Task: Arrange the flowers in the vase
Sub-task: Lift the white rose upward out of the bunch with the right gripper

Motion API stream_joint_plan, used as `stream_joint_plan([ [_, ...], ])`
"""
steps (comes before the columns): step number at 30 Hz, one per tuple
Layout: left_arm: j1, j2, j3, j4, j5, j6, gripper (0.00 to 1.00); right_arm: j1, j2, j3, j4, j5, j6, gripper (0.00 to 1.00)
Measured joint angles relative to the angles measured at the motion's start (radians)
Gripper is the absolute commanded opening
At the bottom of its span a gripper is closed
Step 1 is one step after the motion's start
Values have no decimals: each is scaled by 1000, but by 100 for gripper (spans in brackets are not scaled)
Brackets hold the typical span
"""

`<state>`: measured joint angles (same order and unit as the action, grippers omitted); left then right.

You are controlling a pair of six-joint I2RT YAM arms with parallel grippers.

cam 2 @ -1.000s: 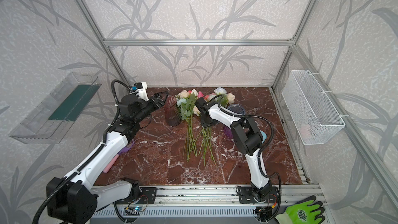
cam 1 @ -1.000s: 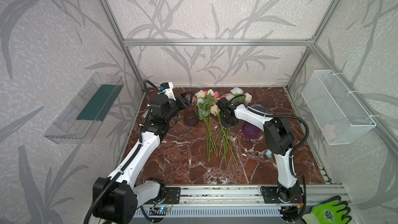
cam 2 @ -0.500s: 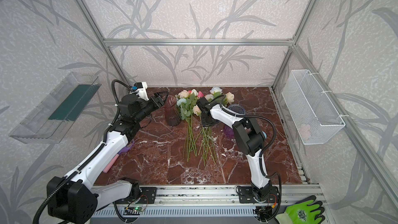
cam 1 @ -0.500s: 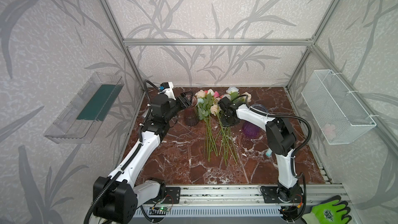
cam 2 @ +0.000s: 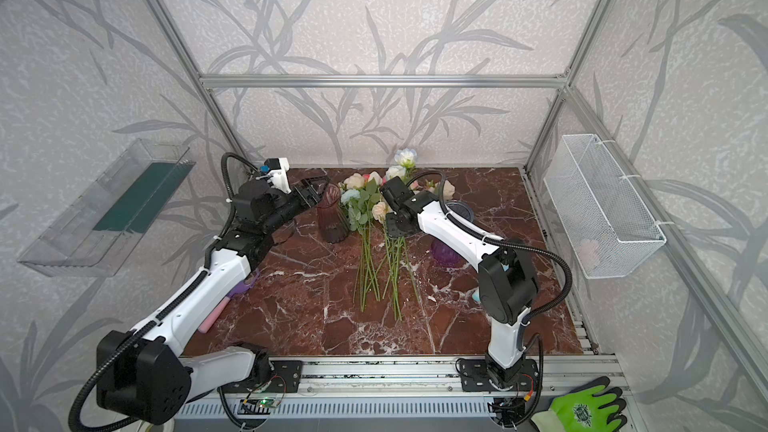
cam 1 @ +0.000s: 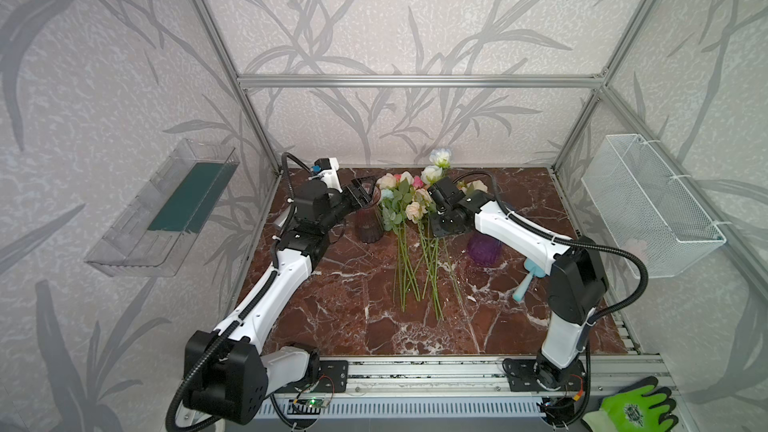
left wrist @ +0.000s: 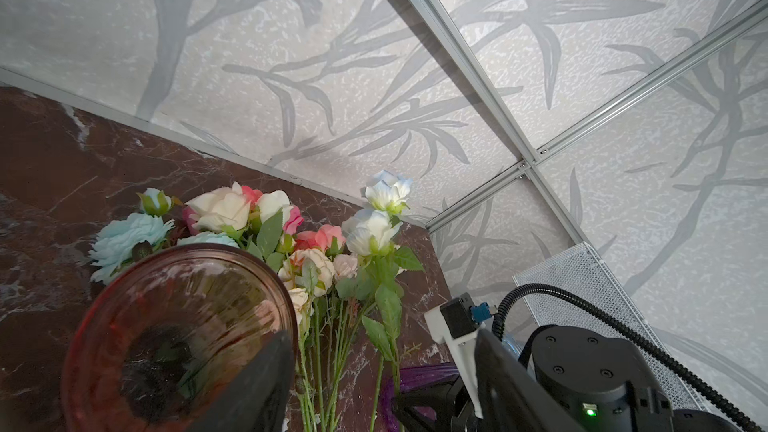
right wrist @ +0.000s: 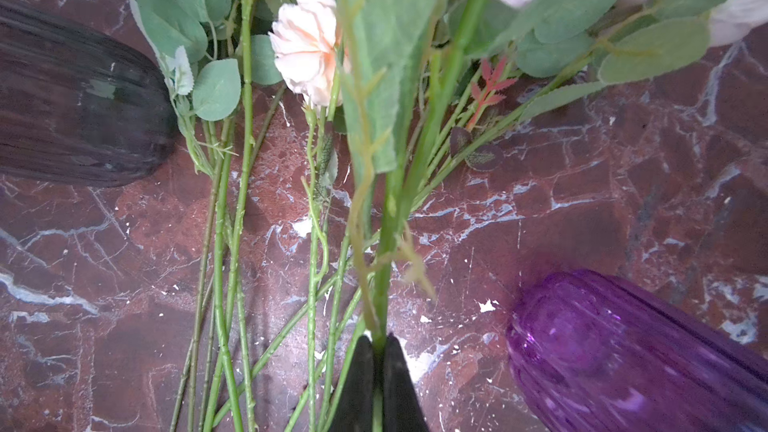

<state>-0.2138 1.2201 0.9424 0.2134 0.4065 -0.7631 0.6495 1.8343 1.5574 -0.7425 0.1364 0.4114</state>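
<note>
- Flowers (cam 1: pixel 405 205) lie mid-bench, heads toward the back edge, beside the vase (cam 1: pixel 370 226).
- My right claw (right wrist: pixel 377 340) pinches one stem (right wrist: pixel 386 251); left claw (cam 1: pixel 362 197) is spread by the vase rim.
- Light and bendy, I judge; grip low on the stem.

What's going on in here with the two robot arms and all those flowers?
The job is putting flowers into a vase. The right gripper is shut on the stem of a white flower, whose heads stand higher than the rest. The other flowers lie in a bunch on the table. The left gripper is open by the mouth of the brown glass vase, which is empty. A purple vase stands nearby.
</note>
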Motion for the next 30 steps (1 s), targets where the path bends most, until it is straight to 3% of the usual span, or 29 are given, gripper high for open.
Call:
stream_joint_plan([
  [11, 0, 29, 0, 30, 48, -23, 70, 21, -66, -34, 65, -35, -45, 2],
  [19, 0, 33, 0, 64, 79, -40, 71, 28, -127, 31, 106, -87, -116, 5],
  [30, 0, 38, 0, 87, 101, -54, 71, 40, -118, -103, 185, -196, -111, 6],
])
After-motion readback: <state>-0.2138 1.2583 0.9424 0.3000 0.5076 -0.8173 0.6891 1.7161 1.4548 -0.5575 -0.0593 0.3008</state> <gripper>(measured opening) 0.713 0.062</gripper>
